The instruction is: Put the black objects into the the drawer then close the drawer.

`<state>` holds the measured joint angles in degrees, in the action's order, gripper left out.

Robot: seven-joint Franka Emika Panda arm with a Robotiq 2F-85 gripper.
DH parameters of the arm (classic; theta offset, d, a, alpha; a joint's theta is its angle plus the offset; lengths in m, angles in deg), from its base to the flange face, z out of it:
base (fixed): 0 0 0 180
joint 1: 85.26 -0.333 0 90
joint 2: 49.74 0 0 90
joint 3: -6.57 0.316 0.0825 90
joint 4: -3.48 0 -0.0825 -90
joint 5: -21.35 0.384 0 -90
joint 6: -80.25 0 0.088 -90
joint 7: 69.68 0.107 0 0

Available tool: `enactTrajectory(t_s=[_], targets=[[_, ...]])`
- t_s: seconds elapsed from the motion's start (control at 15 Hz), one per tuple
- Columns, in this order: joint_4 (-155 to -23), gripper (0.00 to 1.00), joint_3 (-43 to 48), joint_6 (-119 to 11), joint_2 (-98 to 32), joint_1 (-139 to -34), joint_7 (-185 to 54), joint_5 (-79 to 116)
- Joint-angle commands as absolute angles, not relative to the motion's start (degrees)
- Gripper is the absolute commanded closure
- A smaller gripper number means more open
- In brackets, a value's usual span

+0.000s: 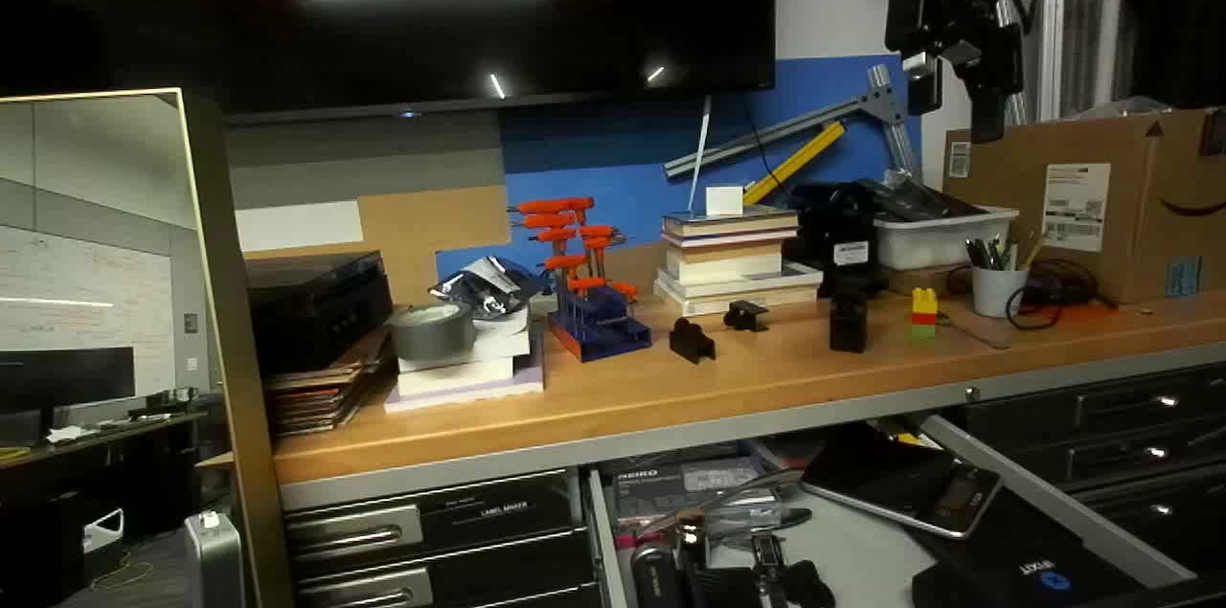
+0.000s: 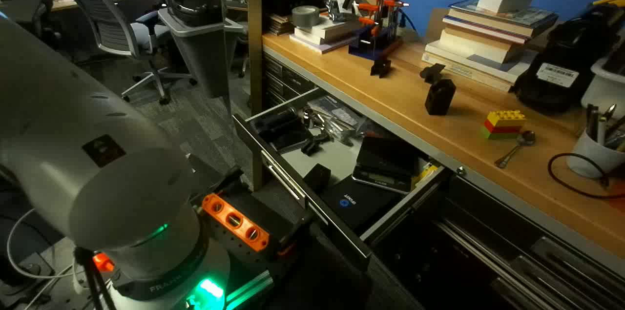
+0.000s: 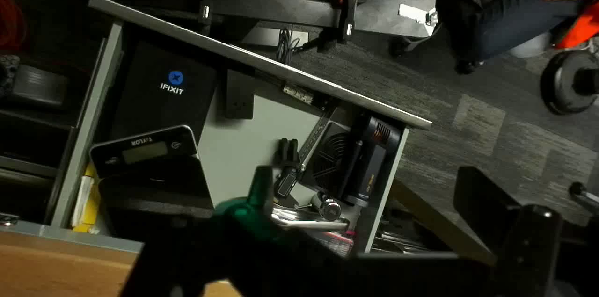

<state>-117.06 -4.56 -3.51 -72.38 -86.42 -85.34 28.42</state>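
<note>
Gripper [image 3: 363, 174] spread wide, unloaded, held high. 3 black pieces [image 1: 692, 341] on bench [image 1: 613, 397], drawer [image 3: 238, 152] open. Pick-up likely due: tall piece [image 2: 440, 97] best straddled squarely, lifted upright, bench edge cleared, lowered onto bare drawer floor.

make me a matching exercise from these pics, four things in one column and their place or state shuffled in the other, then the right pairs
Things
1 drawer
2 gripper
3 tall black piece
4 white box

Place or state
A jaws apart
B on top of stacked books
C pulled out
D standing directly on the wooden worktop

Right pairs
1-C, 2-A, 3-D, 4-B
</note>
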Motion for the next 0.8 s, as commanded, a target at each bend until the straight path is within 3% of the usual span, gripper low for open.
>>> enactTrajectory(t_s=[0.0, 0.4, 0.73], targets=[[-116.6, 0.00, -3.4, -3.3, -72.2, -84.9, -85.8, 28.8], [-116.7, 0.00, -3.2, -3.7, -72.4, -84.7, -85.4, 28.8], [-119.4, 0.00, -1.2, -14.1, -71.7, -82.9, -77.1, 29.2]])
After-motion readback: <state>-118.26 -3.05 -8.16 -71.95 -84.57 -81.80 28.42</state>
